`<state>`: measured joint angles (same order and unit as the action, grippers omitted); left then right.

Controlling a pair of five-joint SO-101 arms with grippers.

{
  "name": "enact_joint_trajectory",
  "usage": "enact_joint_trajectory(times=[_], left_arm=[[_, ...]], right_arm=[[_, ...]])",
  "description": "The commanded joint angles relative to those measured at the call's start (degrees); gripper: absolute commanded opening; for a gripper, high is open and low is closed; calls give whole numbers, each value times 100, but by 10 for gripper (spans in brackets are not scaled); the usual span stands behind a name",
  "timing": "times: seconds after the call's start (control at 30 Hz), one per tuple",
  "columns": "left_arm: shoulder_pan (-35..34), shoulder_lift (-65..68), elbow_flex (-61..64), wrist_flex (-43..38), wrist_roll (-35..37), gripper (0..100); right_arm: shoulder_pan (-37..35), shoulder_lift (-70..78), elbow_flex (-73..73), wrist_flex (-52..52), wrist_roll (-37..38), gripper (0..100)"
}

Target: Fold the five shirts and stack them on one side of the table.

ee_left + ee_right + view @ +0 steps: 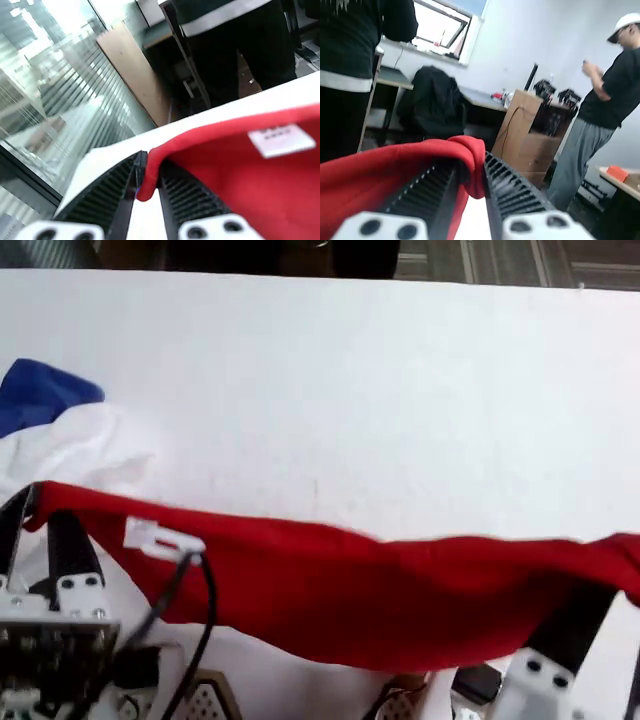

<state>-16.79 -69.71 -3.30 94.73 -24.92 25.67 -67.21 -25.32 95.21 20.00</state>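
The red shirt [380, 585] hangs stretched above the table [350, 390]. One end is pinched in the left claw [147, 165] and the other in the right claw [472, 170], each with only a narrow fold of cloth between its ribbed pads. The red shirt sags a little in the middle, and its white label [160, 538] shows near the left-claw end. The step looks like laying it flat for folding, so both claws should probably lower together at even height, taut enough that the lower edge lands without bunching. A white shirt [70, 445] and a blue shirt [45, 390] lie crumpled just beyond the red shirt's left-claw end, so set it down away from them. Avoid pulling the ends apart, since such thin grips could slip.
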Motion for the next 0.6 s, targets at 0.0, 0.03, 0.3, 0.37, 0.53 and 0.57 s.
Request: enact_joint_trajectory(times=[0.0, 0.03, 0.3, 0.37, 0.53, 0.57], left_arm=[[-62, 0, 75, -149, 185, 28], [-62, 0, 57, -149, 220, 28], [-62, -9, -31, -79, 220, 28], [-62, -9, -251, 35, 220, 28], [-62, -9, -884, 290, 229, 28], [-62, -9, -963, 360, 229, 28]], right_arm=[[84, 207, 255, -13, 9, 19], [92, 207, 325, -48, 9, 19], [92, 119, 396, -40, 44, 19], [92, -92, 396, -40, 53, 19], [84, -752, 404, -40, 62, 19], [75, -840, 413, -40, 62, 19]])
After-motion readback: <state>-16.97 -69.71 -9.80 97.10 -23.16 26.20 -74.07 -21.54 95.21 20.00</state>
